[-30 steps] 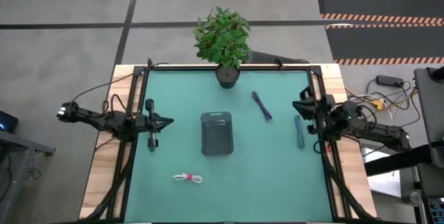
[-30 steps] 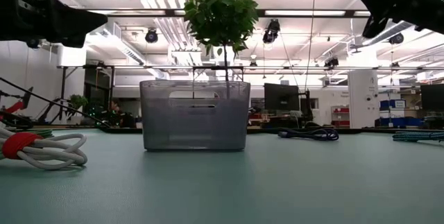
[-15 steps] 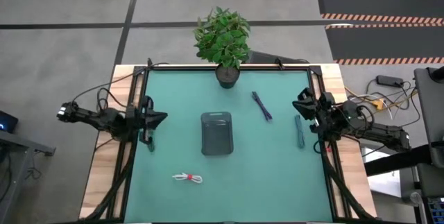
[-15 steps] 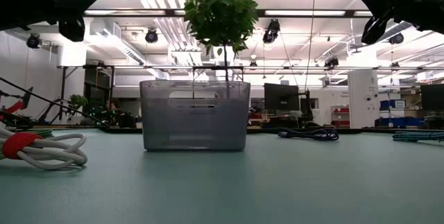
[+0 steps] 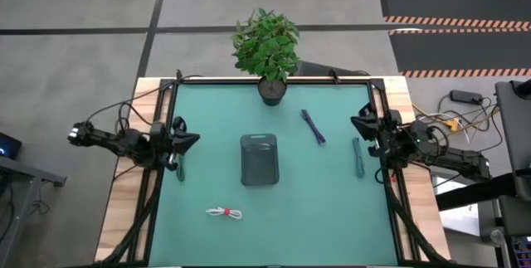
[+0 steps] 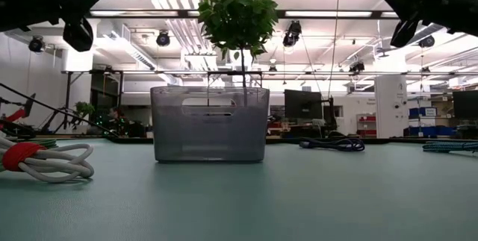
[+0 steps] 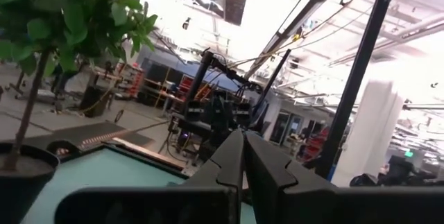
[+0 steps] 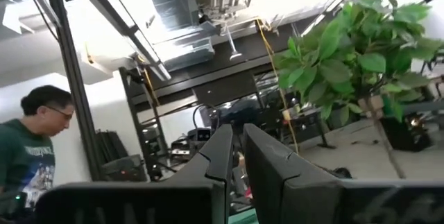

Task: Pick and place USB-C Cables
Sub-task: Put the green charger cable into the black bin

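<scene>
1. Left gripper (image 5: 192, 139): fingers closed, empty, raised at the left table edge.
2. Right gripper (image 5: 357, 124): fingers nearly closed, empty, raised at the right edge.
3. Teal cable (image 5: 358, 157): just beside the right gripper.
4. Blue cable (image 5: 313, 126): between right gripper and grey tray (image 5: 259, 159).
5. White cable (image 5: 225, 212): on the mat, near the front of the tray.

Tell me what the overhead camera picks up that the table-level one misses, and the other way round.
Only the overhead view shows the whole green mat with both arms parked at its edges and all four cables apart. Only the table-level view shows the ceiling lights and workshop behind, plus the see-through side of the grey tray. Both share the tray, the potted plant, the white cable, the dark blue cable and the teal cable.
</scene>
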`<state>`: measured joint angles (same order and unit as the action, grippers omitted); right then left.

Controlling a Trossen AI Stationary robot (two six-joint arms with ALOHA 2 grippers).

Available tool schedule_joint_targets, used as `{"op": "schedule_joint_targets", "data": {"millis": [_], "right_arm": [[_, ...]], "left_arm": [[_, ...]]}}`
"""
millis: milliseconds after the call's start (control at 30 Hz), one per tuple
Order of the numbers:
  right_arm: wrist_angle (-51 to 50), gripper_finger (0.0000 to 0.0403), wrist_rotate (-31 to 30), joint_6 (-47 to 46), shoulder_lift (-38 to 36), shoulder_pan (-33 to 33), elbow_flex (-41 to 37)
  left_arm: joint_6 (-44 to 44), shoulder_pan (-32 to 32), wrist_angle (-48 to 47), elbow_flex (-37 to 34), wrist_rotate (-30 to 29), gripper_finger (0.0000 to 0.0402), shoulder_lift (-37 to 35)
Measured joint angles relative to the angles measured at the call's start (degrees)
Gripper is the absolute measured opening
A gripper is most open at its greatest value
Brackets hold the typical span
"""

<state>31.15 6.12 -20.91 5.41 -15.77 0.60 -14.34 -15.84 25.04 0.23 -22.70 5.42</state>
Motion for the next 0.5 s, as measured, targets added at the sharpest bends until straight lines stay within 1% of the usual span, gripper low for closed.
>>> {"op": "schedule_joint_targets", "data": {"millis": [133, 200, 333, 500], "right_arm": [[2.19, 0.0027, -0.1, 3.32, 0.0, 0.0, -0.01], [3.97, 0.0027, -0.1, 5.12, 0.0, 0.0, 0.0], [6.93, 0.0027, -0.09, 7.34, 0.0, 0.0, 0.0], [8.37, 0.0027, -0.1, 8.98, 0.0, 0.0, 0.07]], "left_arm": [[-2.63, 0.0, 0.52, 0.0, -0.02, 0.0, 2.5], [-3.39, 0.02, 2.33, 0.02, -0.04, 0.0, 4.5], [-3.52, 0.02, 7.21, 0.52, -0.07, 0.0, 9.9], [-4.96, 0.02, 7.57, 4.65, -0.21, 0.0, 17.91]]}}
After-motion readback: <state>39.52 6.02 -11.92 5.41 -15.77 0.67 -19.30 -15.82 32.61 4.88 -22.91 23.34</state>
